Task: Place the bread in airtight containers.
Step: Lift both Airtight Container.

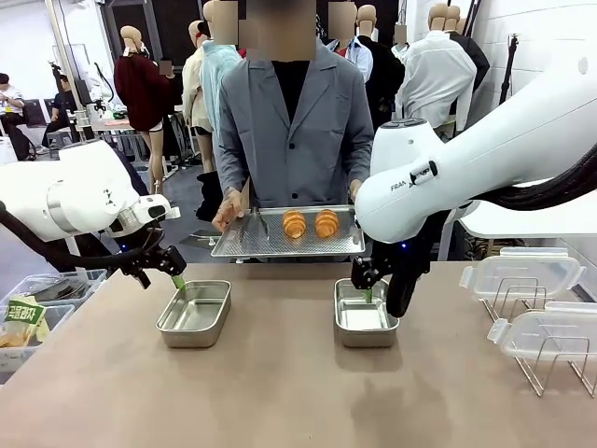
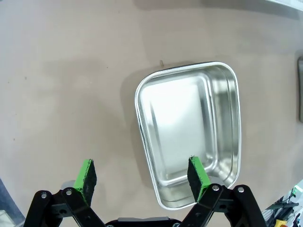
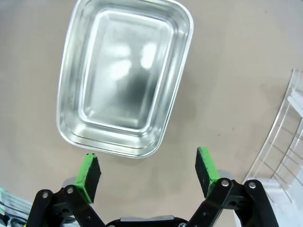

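Front view: tan table point(image 1: 280, 392), seemingly a showroom point(image 1: 84, 47) behind; left pincer point(image 2: 140, 163) and right pincer point(image 3: 147, 156) spread.

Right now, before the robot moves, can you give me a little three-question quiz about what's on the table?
1. True or false: a golden-orange ridged roll lies in a shallow rectangular stainless-steel box.
2. How many rolls sit on the long flat steel tray?
3. Pick one: the left gripper is (a) open, (b) shut.
Key: 1 false; 2 two; 3 a.
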